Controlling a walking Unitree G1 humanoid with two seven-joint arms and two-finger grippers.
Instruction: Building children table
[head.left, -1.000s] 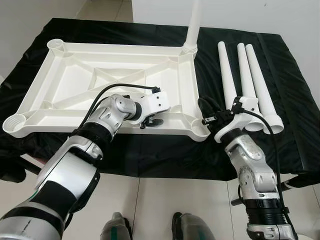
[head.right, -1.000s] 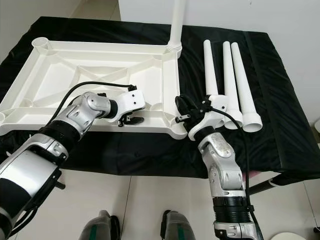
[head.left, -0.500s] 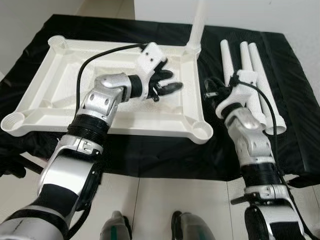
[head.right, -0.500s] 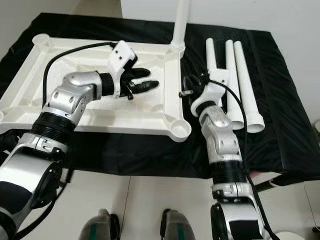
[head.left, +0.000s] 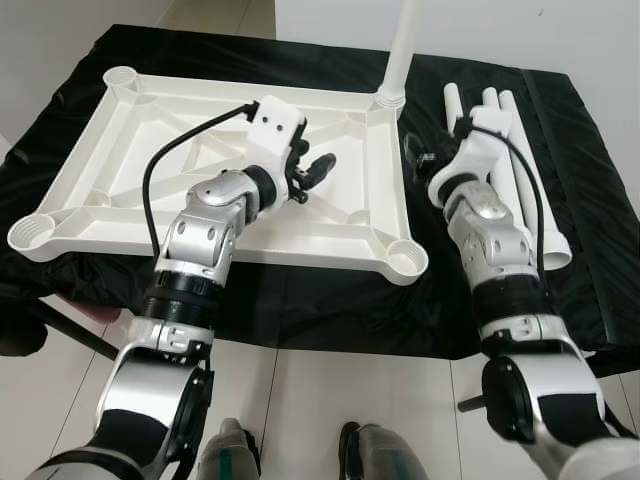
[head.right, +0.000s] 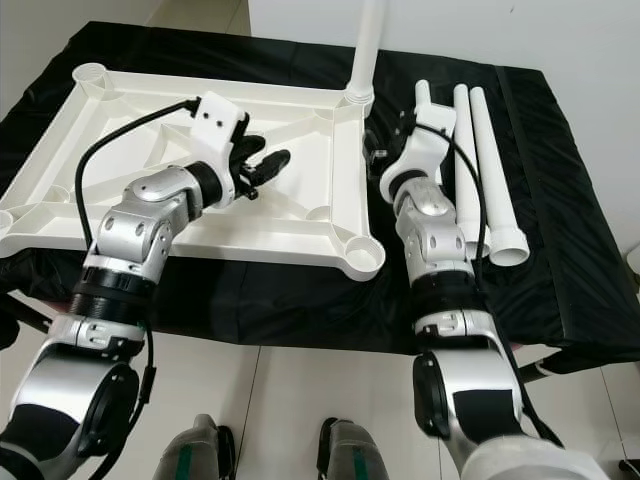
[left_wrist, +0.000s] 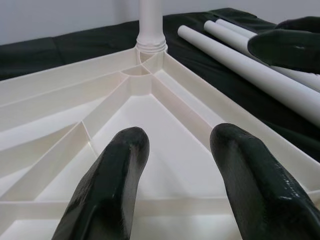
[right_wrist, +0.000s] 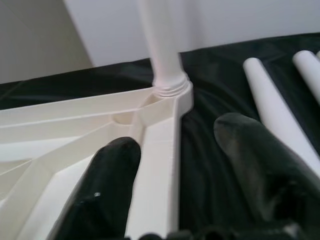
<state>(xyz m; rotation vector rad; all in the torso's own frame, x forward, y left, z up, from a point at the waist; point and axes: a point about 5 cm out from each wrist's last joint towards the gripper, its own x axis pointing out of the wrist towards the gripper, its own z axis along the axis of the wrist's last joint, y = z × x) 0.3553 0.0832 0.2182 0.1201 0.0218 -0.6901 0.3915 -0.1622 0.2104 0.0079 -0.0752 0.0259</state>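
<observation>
The tabletop (head.left: 190, 130) at centre frame is plain white, as are the upright leg (head.left: 400, 50) and three loose legs (head.right: 480, 150) at right. A black cloth (head.left: 560, 130) covers the bench. Floor (head.left: 330, 390) is pale tile.

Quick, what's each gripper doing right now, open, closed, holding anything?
Left gripper: open, holding nothing, above the upside-down tabletop.
Right gripper: open, holding nothing, near the corner with the fitted leg.
</observation>
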